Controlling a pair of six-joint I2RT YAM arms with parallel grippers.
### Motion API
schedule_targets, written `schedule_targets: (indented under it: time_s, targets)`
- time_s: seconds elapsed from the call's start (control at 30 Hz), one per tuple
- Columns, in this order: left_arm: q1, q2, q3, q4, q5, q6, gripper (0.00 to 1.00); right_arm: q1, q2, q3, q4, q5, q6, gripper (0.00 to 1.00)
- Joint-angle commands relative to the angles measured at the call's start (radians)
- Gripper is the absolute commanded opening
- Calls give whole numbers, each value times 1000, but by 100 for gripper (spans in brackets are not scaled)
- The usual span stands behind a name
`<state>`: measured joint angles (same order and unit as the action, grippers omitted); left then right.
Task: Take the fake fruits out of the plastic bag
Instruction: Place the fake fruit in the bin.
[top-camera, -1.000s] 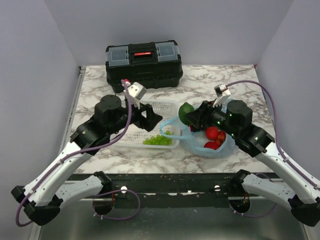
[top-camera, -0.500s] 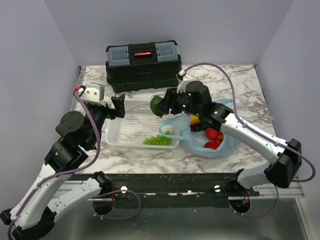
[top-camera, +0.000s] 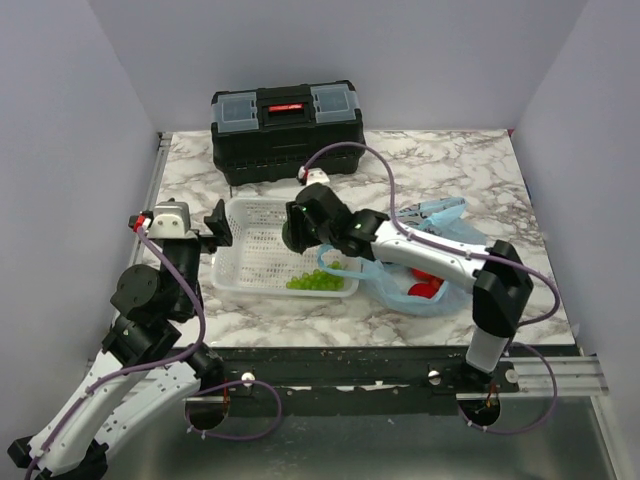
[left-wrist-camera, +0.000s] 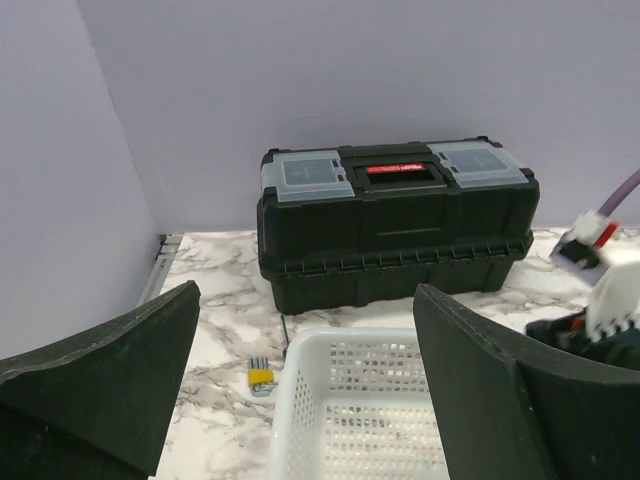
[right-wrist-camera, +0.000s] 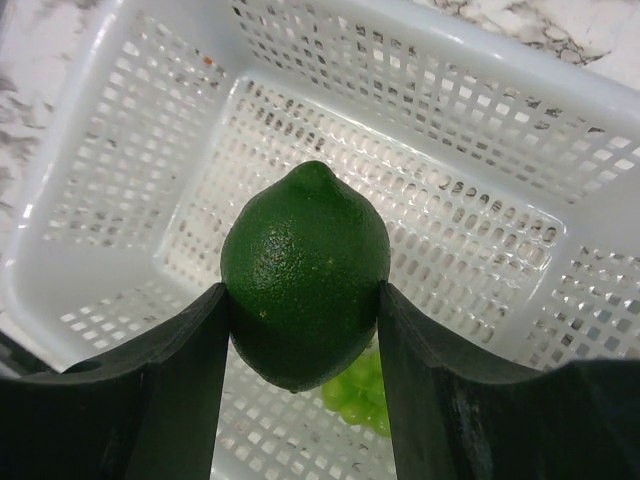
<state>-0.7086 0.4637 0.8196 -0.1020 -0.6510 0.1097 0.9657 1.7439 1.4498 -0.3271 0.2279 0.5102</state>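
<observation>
We note lime (right-wrist-camera: 305, 275): deep glossy green, fine pebbled skin, pale speckle.
Basket (right-wrist-camera: 480, 130): white, regular grid of small holes.
Grape cluster (top-camera: 318, 282): pale yellow-green.
Plastic bag (top-camera: 450, 228): translucent light blue; we make out red fruits (top-camera: 425, 290) inside.
Table (top-camera: 450, 160): white marble, grey veining.
Toolbox (top-camera: 286, 125): black, red latch, two smoky clear lid panels.
Cables (top-camera: 378, 165): purple.
Left arm (top-camera: 120, 390), right arm (top-camera: 430, 255): white links, black joints.
Walls (top-camera: 400, 50): flat lilac-grey.
We spot small tag (left-wrist-camera: 262, 378) on marble: yellow and grey.

High rear view and 2 close wrist views share the basket (top-camera: 255, 258).
</observation>
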Motion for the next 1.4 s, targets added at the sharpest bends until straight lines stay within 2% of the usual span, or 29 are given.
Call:
schedule_targets:
  time_s: [0.0,0.23,0.5,0.7,0.77,0.87,1.03,1.17,1.37]
  targets:
    - [4,17,6,41,-14,5,87,63,99,95,-116,165,-22,14]
    - [4,33,15,20,10,-16,87,94,239,159,-168,210,-25,20]
    - [4,33,10,22,11,-19,87,93,294,163,-167,181,-20,33]
    - [4,39,12,15,17,-27,87,93,261,158,-163,169,-28,62]
    - [4,35,14,8,28,-36,87,93,243,156,-165,161,-31,69]
    - [3,36,7,17,22,-29,87,93,195,156,-175,160,-35,75]
    - [4,33,6,16,25,-32,87,93,67,165,-218,182,-45,75]
    - [3,42,9,16,23,-29,87,94,-121,113,-223,171,-58,73]
    - [3,60,11,8,39,-41,87,93,-398,-42,-186,61,-80,75]
